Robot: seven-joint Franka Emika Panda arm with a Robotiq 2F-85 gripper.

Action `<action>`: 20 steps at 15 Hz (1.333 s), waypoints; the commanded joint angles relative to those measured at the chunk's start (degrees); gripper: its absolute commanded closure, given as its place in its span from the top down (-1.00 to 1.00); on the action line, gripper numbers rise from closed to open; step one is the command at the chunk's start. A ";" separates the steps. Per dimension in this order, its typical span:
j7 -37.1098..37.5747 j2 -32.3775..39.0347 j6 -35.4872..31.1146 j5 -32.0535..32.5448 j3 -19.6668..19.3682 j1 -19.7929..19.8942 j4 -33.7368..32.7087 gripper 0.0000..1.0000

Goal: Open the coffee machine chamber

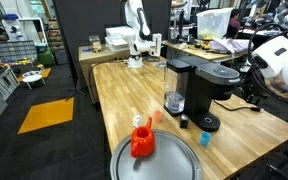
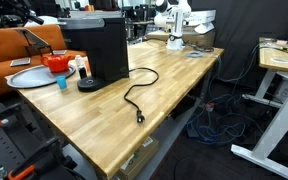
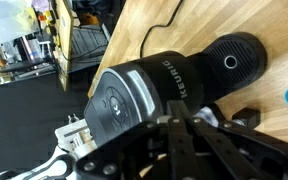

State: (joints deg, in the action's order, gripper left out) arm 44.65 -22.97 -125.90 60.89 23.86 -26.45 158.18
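Hand (image 3: pixel 184 128), fingers pressed together and empty, over tall black boxy coffee machine (image 1: pixel 196 92) on wooden counter (image 1: pixel 119 95); rounded black chamber lid (image 3: pixel 124 100) lies closed, so opening remains undone.

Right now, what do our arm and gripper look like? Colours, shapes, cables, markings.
In the wrist view the gripper is all black, built of angular linkage bars, with no legible markings. A small white plug-like fitting sits beside it. What looks like our arm is a smooth, rounded white shell at the edge of an exterior view. No lettering is readable on it, and cabling is too small to tell.
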 commanded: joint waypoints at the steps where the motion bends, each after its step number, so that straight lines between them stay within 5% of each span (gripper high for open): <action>1: -0.98 -1.10 -2.25 1.23 0.08 0.16 0.90 -1.00; 20: -0.72 -0.01 -0.15 2.27 0.11 0.72 -0.08 -1.00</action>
State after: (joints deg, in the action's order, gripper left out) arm 44.71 -22.79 -126.48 63.20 23.43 -25.95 158.61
